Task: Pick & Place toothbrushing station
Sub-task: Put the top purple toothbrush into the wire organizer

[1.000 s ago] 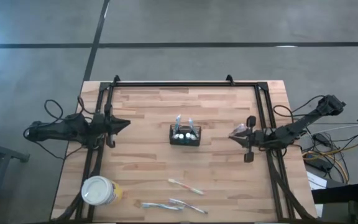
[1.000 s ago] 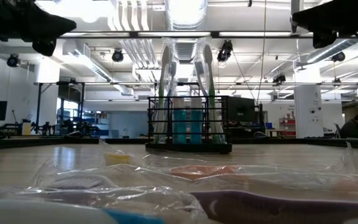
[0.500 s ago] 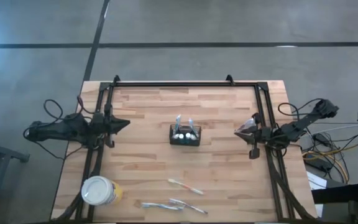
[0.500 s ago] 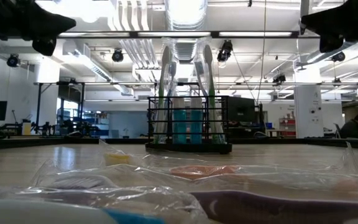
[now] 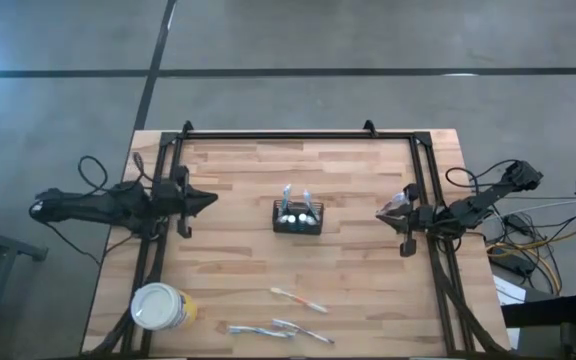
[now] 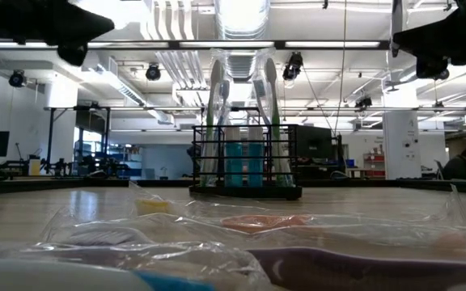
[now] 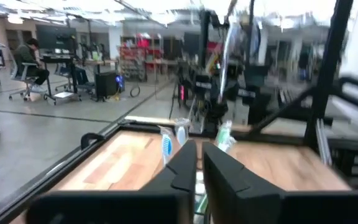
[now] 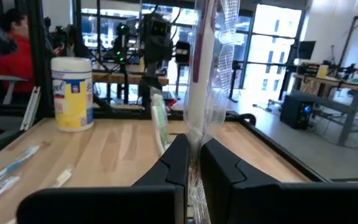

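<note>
This is a robotics lab or workshop in a large open hall. A polished grey concrete floor [image 5: 318,40] with dark seams surrounds the wooden desk [image 5: 238,260], which carries a black metal frame [image 5: 298,133]. Beyond the left pincer [image 7: 197,163] stand equipment racks [image 7: 219,81] and a seated person [image 7: 30,56] at a workstation. Exposed ceiling ducts [image 6: 241,16] and strip lights run overhead, with more workbenches and monitors [image 6: 314,145] farther back.

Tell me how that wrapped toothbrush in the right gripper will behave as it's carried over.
The right gripper pinches the wrapped toothbrush, standing upright. Probably light and stiff, but the crinkly clear wrap looks slippery, so it may slide or tilt.
</note>
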### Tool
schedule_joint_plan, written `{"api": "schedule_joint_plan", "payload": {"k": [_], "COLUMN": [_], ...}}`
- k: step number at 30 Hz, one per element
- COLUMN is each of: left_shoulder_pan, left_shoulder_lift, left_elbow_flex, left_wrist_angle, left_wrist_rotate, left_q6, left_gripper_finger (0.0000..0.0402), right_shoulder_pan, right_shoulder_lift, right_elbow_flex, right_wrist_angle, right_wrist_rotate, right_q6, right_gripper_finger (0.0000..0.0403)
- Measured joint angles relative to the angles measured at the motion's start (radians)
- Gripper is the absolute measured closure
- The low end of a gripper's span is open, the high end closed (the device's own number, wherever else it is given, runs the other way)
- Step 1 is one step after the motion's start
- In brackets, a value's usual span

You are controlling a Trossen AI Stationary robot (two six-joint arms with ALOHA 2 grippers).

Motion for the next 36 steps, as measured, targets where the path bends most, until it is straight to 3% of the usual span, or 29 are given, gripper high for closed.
{"api": "schedule_joint_plan", "payload": {"k": [8,13,17,20,32,36], "left_shoulder_pan": [0.0,0.0,0.0,0.001,0.0,0.0], "left_shoulder_lift": [0.377,0.559,0.675,0.763,1.006,1.047], "left_elbow_flex": [0.257,0.442,0.568,0.621,0.673,0.707], "left_wrist_angle": [0.049,0.034,0.064,0.103,0.392,0.401], "left_wrist_rotate": [0.063,0.142,0.175,0.191,0.331,0.355], "left_q6": [0.061,0.088,0.141,0.17,0.212,0.196], "left_gripper_finger": [0.0259,0.019,0.0156,0.0146,0.0149,0.0149], "right_shoulder_pan": [0.0,0.0,0.0,0.0,-0.074,-0.123], "right_shoulder_lift": [0.144,0.258,0.373,0.472,0.87,0.965], "right_elbow_flex": [0.048,0.124,0.203,0.284,0.631,0.706], "right_wrist_angle": [0.056,0.068,0.083,0.06,-0.048,-0.065], "right_wrist_rotate": [-0.011,-0.035,-0.039,-0.108,-0.162,-0.162], "right_q6": [0.011,0.009,-0.018,-0.05,-0.107,-0.13], "right_gripper_finger": [0.0385,0.0385,0.0385,0.0385,0.0385,0.0385]}}
